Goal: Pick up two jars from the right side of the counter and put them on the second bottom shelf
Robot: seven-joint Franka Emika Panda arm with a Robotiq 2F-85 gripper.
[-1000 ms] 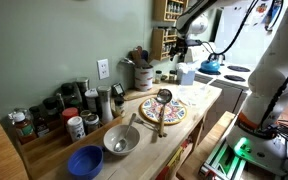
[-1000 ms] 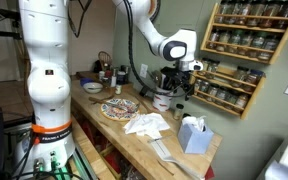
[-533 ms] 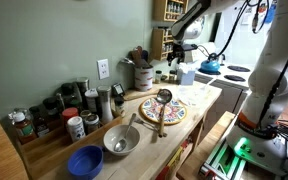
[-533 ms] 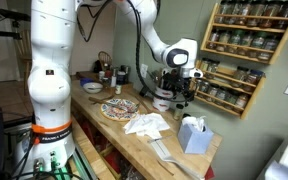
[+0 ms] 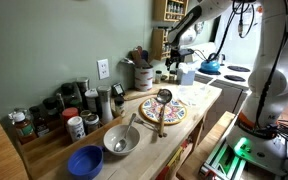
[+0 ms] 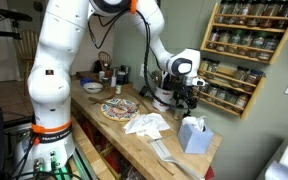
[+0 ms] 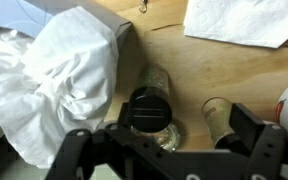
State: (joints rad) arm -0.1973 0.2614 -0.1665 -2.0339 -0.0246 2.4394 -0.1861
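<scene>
In the wrist view my gripper is open and hangs over two small jars on the wood counter. A black-lidded glass jar stands upright between the fingers, nearer the left one. Another black-lidded jar, with tan contents, sits just inside the right finger. Nothing is gripped. In both exterior views the gripper is low over the counter's end, near the wooden spice rack. Its second bottom shelf is lined with dark jars.
A tissue box with crumpled tissue lies close beside the jars. A paper towel, a patterned plate with a ladle, a white bowl, a blue bowl and several jars share the counter. The stove is beyond.
The arm has swung down and toward the spice rack, bringing the open gripper lower over the jars. Nothing on the counter has moved.
</scene>
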